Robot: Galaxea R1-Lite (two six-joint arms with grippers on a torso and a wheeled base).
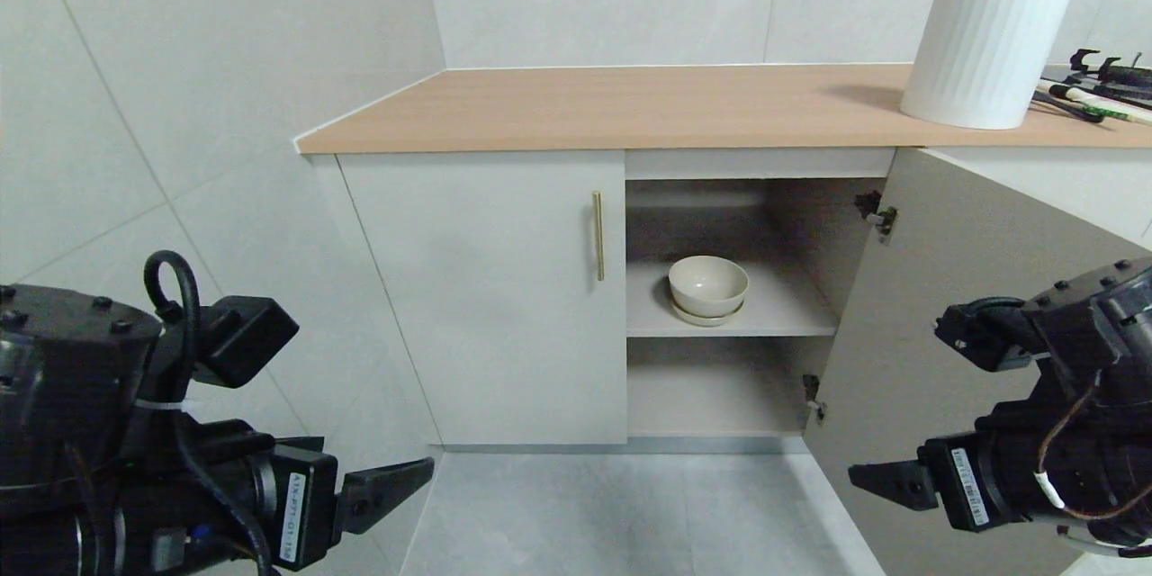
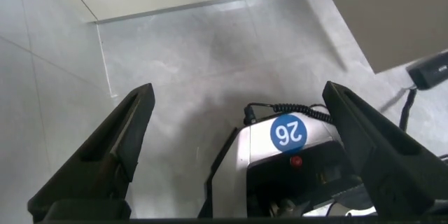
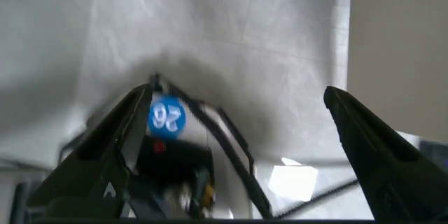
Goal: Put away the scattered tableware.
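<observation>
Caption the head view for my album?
Bowl and plate shelved in the open cabinet; left gripper and right gripper open.

One bowl [image 1: 708,283], one saucer [image 1: 706,319], one white ribbed canister [image 1: 988,40], one shut door [image 1: 486,297], one open door [image 1: 936,270], one brass handle [image 1: 598,236].

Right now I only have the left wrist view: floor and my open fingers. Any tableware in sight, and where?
Observer: Yes. A bowl sits on a small plate on the middle shelf of the cabinet straight ahead.
Operator: Doors?
Observer: The right door stands wide open. The left door is shut.
Operator: Right gripper holding anything?
Observer: No. The right gripper is open and empty, low beside the open door.
</observation>
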